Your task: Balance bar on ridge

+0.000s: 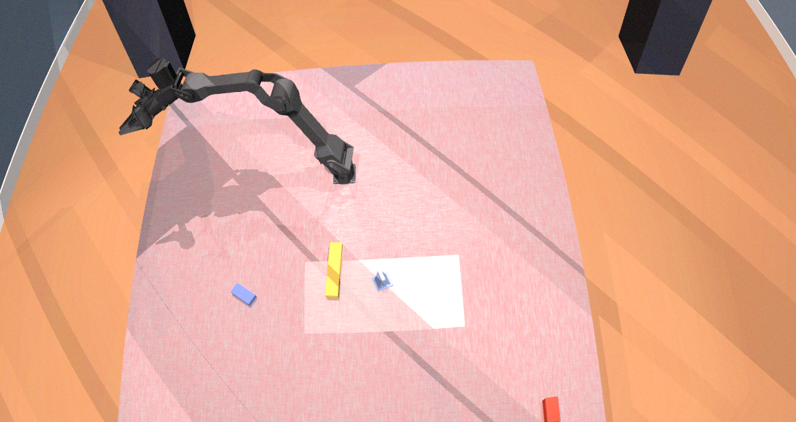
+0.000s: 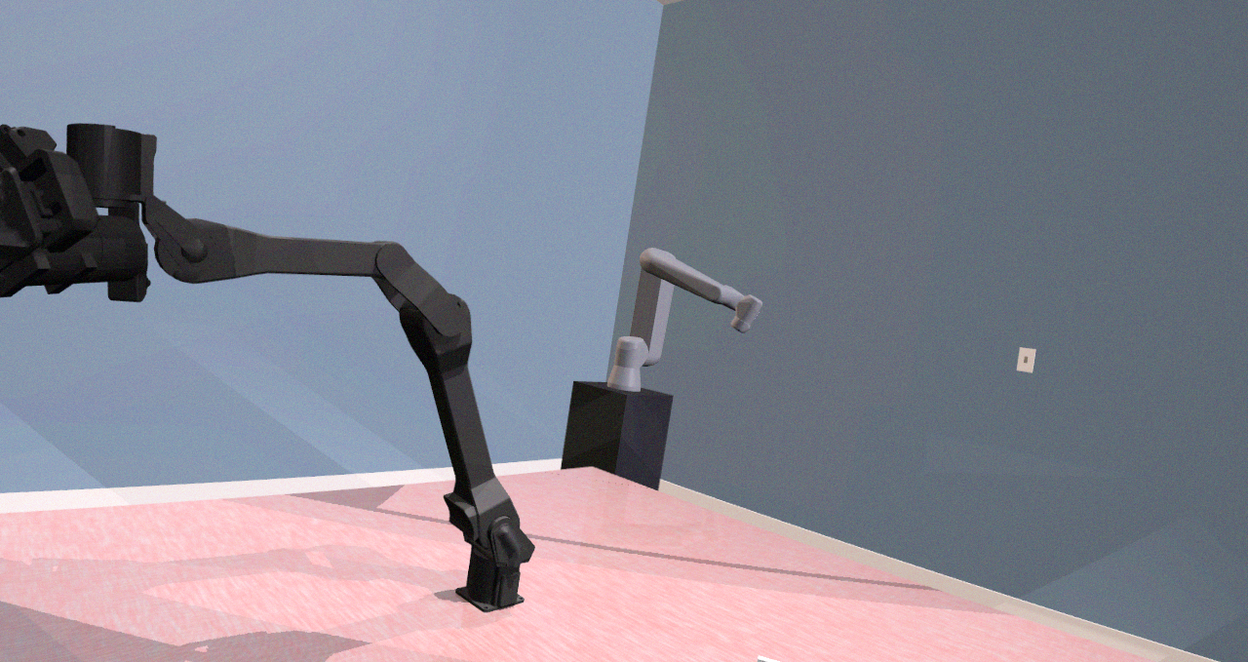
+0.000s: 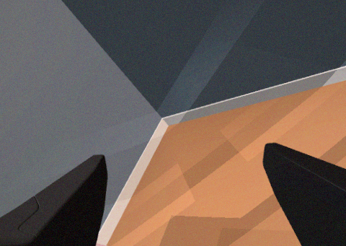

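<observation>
The yellow bar (image 1: 334,270) lies flat in the top view, its lower part over the left of a white rectangle (image 1: 436,294) and its upper end past the rectangle's edge. The small blue-grey ridge (image 1: 382,281) stands on the rectangle, a short way right of the bar and apart from it. My gripper (image 1: 120,132) (image 3: 187,159) is open and empty, held high in the air beyond the table's left edge, far up and left of the bar. In the exterior view the fingertips are out of frame, and bar and ridge do not show.
A blue block (image 1: 244,294) lies left of the bar. A red block (image 1: 551,409) lies at the lower right edge of the top view. Two dark pedestals (image 1: 136,24) (image 1: 668,24) stand beyond the table. A grey arm (image 2: 649,309) stands on a pedestal in the exterior view.
</observation>
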Motion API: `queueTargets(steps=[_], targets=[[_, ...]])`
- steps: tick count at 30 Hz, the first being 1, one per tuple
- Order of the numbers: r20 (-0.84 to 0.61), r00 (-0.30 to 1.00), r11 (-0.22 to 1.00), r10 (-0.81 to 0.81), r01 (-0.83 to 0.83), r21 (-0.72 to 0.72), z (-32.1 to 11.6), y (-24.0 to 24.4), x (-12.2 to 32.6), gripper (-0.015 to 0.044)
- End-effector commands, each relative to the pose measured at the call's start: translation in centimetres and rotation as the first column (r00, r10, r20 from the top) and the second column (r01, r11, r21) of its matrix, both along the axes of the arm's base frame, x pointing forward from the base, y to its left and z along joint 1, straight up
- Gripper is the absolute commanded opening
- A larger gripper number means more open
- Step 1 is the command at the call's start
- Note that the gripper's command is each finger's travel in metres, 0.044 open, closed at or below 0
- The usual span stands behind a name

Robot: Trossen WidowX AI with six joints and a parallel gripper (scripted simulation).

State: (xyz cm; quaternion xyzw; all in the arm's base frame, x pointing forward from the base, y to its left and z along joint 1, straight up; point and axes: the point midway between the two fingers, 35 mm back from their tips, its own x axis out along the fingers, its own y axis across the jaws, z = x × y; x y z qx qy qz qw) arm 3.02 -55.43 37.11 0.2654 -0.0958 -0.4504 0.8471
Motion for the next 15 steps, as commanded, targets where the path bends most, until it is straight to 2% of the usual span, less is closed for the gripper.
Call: queueTargets(steps=[1, 15], targets=[[-0.023, 0.999, 0.999, 0.041, -0.04, 0.032, -1.3, 0.4, 3.1, 0.0315], [-0.084, 0.981, 0.972, 0.175, -0.158, 0.172, -5.4, 3.0, 13.1, 0.0315]])
